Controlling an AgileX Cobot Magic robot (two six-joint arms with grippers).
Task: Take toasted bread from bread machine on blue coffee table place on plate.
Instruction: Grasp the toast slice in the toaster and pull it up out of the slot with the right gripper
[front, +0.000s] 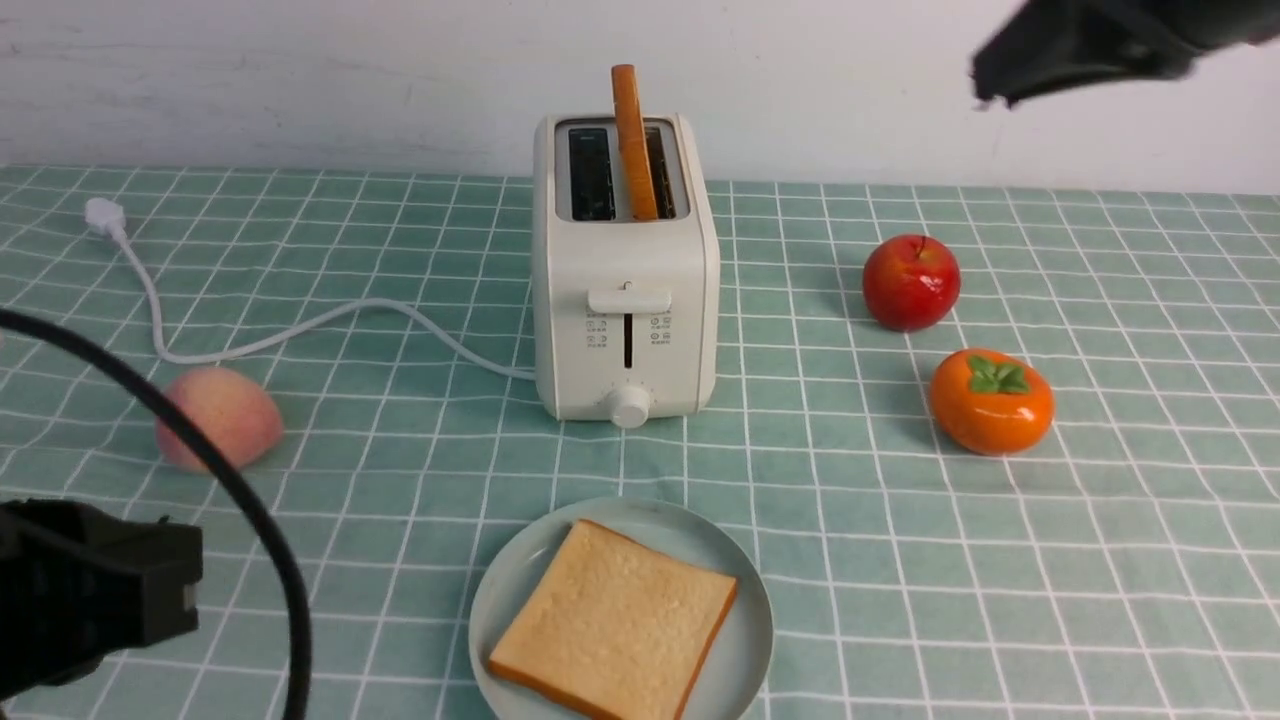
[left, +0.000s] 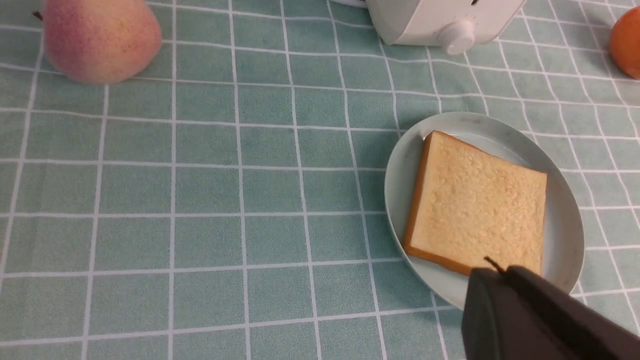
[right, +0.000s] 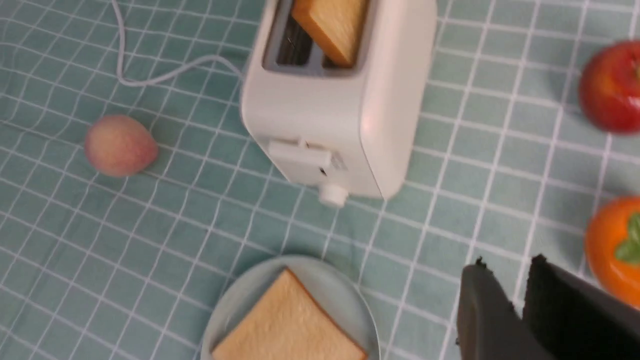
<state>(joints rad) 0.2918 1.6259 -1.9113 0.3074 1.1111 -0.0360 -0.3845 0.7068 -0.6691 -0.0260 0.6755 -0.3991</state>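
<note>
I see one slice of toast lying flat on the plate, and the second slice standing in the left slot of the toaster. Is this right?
Not quite. The second slice stands in the right slot of the toaster, not the left; the front view shows it. The first slice does lie flat on the plate.

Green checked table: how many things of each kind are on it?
Square golden toast slices: 2
Boxy cream-white toaster: 1
Round pale blue-green plate: 1
Fruits (pink peach, red apple, orange persimmon): 3
Total: 7
</note>
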